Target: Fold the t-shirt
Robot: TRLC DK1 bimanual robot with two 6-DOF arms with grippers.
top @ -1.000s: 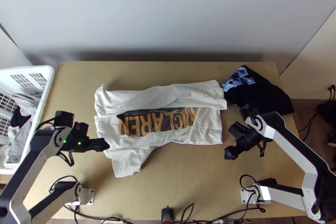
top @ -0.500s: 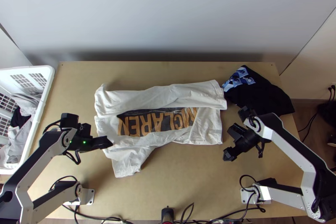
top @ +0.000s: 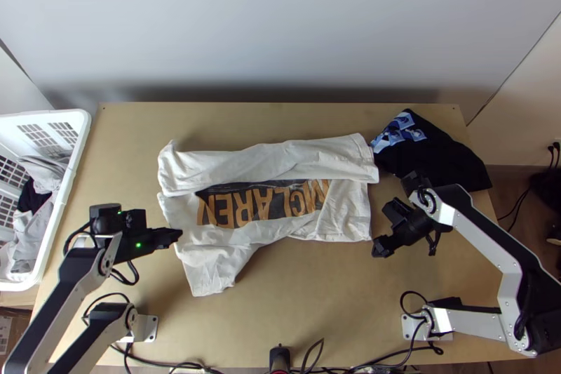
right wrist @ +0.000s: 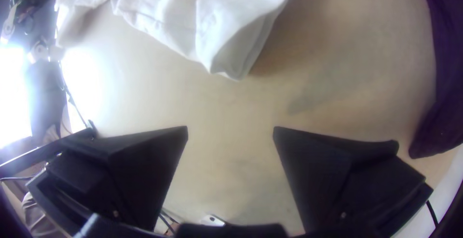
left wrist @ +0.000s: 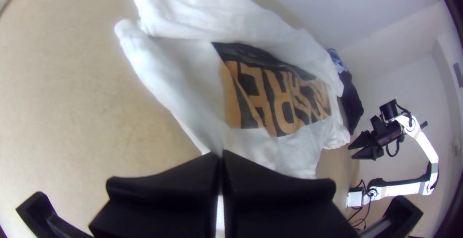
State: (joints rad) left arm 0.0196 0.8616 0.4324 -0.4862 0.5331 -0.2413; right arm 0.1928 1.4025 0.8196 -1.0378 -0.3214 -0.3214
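T-shirt (top: pixel 266 205): soft, light and part folded

Lies near the middle of the table (top: pixel 308 304), with a long strip (top: pixel 259 160) turned in at the far side and a loose sleeve (top: pixel 214 272) poking out at the near side. Should bend with ease but may bunch up. Best to grab near the sleeve's end. At the left gripper (left wrist: pixel 218 155), fingers pressed tight on the side edge, seemingly with cloth pinched. At the right gripper (right wrist: pixel 230 129), fingers wide apart, holding nothing. Hard to see: layers under the strip. Cut off: basket (top: pixel 81 132) at top view's left.
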